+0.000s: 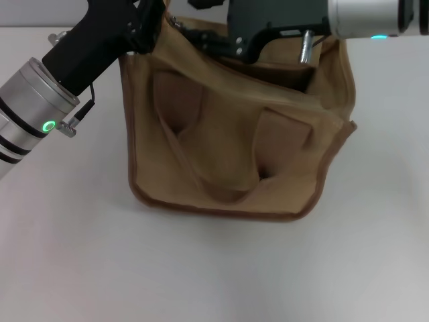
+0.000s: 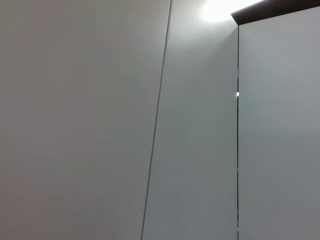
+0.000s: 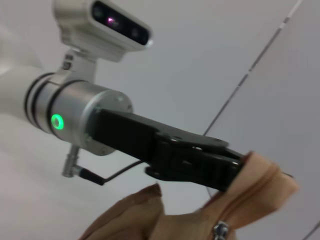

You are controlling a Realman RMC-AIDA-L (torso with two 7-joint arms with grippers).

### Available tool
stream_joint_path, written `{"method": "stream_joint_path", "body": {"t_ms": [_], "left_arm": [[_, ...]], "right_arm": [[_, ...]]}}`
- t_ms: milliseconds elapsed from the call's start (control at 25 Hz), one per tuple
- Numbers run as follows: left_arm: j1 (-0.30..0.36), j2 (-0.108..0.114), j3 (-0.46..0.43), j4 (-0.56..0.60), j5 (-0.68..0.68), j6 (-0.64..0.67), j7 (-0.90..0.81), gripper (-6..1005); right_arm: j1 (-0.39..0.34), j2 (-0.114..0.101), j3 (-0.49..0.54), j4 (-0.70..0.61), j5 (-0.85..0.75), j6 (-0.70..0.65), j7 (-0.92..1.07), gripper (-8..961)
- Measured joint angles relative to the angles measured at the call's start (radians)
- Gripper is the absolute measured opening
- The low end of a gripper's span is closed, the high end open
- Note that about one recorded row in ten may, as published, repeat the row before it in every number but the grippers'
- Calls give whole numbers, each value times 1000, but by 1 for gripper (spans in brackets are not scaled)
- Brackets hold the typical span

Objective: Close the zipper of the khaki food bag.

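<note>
Head view: the khaki food bag (image 1: pixel 234 154) was seen lying near the middle of the white table (image 1: pixel 201 268), a boxy tan canvas tote with darker brown piping along its edges and one wide strap handle draped over its near face. Its far, top edge was lifted toward both arms. The left gripper (image 1: pixel 149 27) was clamped shut on the bag's far left corner, a hold confirmed in the right wrist view, where black fingers (image 3: pixel 200 160) were pinched on bunched tan fabric beside the zipper (image 3: pixel 250 195) and its small silver pull (image 3: pixel 220 231). The right gripper (image 1: pixel 268 37) was positioned over the bag's top edge; its fingers were partly open. Bare table was visible on every near side of the bag. No readable writing was visible.
</note>
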Motion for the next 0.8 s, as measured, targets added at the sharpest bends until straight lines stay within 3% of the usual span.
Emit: {"method": "stream_joint_path", "body": {"t_ms": [480, 800], "left_arm": [[-1, 0, 1, 0, 0, 0, 0, 23], [-4, 0, 1, 0, 2, 7, -9, 23]], "right_arm": [[11, -2, 165, 102, 99, -9, -8, 400], [62, -25, 354, 190, 146, -248, 7, 398]]}}
